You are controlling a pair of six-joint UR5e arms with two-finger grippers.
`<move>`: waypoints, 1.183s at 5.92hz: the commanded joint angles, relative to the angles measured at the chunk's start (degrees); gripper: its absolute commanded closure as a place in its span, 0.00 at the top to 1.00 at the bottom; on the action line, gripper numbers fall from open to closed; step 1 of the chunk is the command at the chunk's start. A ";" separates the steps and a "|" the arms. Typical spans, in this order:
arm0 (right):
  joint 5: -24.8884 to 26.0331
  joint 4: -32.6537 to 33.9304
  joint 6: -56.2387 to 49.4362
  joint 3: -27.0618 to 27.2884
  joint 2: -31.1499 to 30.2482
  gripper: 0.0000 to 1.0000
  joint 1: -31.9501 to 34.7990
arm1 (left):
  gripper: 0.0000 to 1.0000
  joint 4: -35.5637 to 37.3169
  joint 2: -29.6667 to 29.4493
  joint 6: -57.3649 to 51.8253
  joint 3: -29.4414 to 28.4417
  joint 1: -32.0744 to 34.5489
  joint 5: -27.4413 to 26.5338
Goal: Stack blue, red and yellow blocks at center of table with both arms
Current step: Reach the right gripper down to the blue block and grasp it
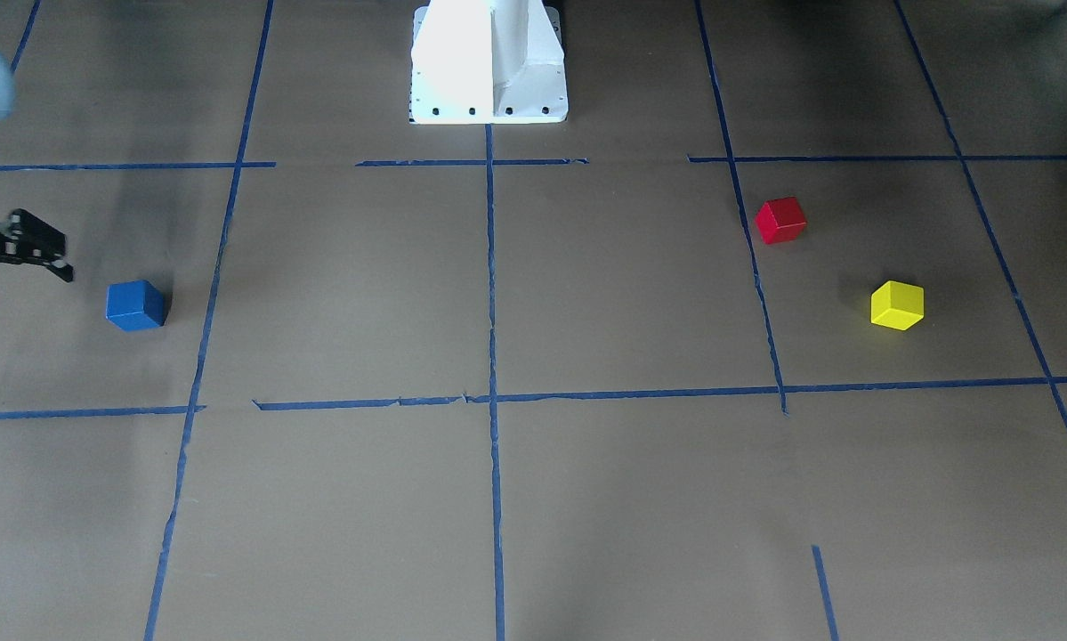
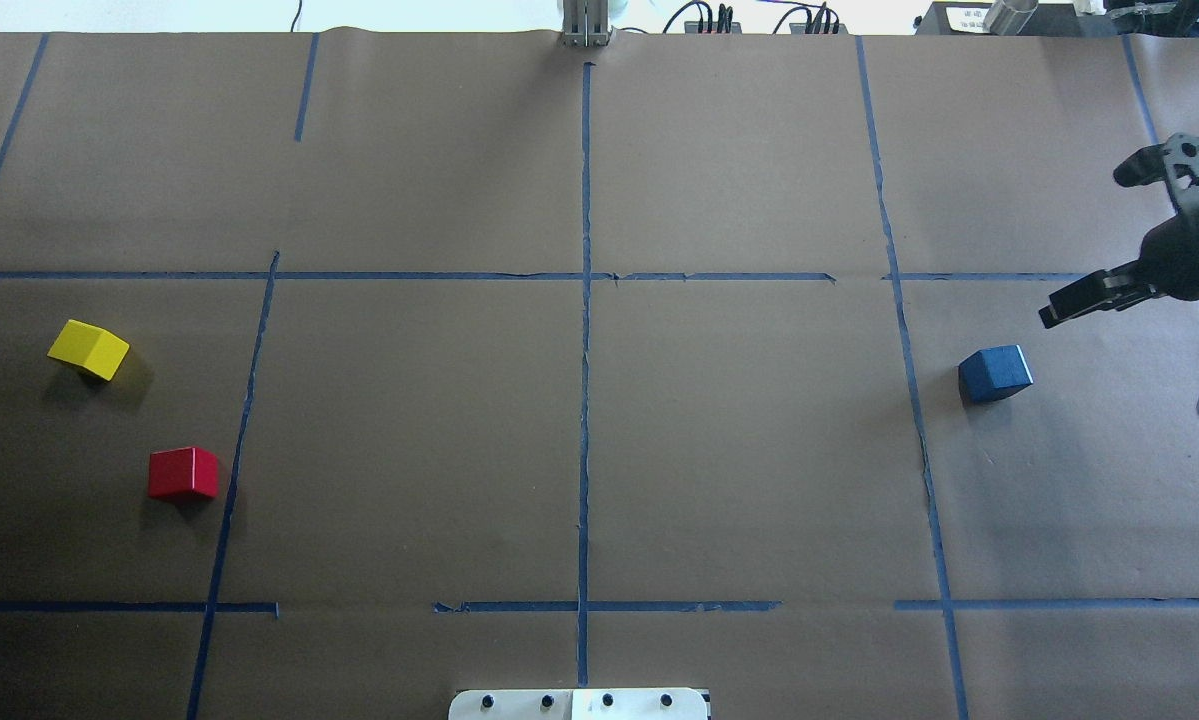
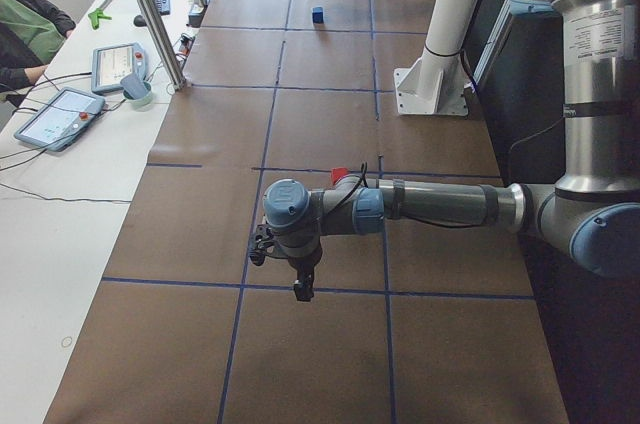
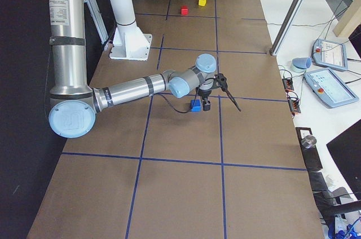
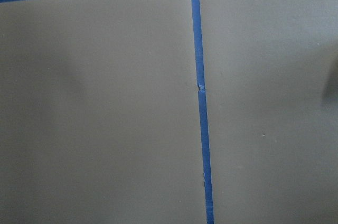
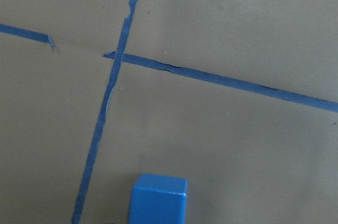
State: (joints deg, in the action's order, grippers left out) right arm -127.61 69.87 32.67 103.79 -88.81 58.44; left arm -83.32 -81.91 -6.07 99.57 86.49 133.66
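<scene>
Blue cube (image 2: 996, 374), red cube (image 2: 184, 473), yellow cube (image 2: 89, 349): one each; blue sits at seven o'clock of the spread right tool (image 2: 1081, 248); left tool (image 3: 280, 274) grip unreadable.

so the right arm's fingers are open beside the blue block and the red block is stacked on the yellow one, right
Not stacked. The overhead view shows the red block and the yellow block sitting apart on the table, not touching. The right arm's fingers are open beside the blue block, as you said.

Block (image 2: 995, 373) near right tool (image 2: 1087, 247), far right
</scene>
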 commanded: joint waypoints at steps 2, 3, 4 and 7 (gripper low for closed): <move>5.62 -2.37 5.92 -2.52 0.49 1.00 -7.54 | 1.00 0.00 0.00 0.00 0.01 0.00 0.02; 5.88 -2.37 5.74 -4.10 0.48 1.00 -8.33 | 1.00 0.00 0.00 0.00 0.01 0.00 0.02; 7.10 -2.63 5.74 -5.77 0.48 1.00 -9.30 | 1.00 0.00 0.00 -0.09 0.01 -0.09 0.02; 7.03 -2.63 5.74 -6.06 1.10 0.15 -10.45 | 1.00 0.00 0.00 0.00 0.01 -0.09 0.02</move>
State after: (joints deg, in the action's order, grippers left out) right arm -120.53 67.24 38.34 97.56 -87.85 48.11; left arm -83.32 -81.91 -6.13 99.64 86.43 133.68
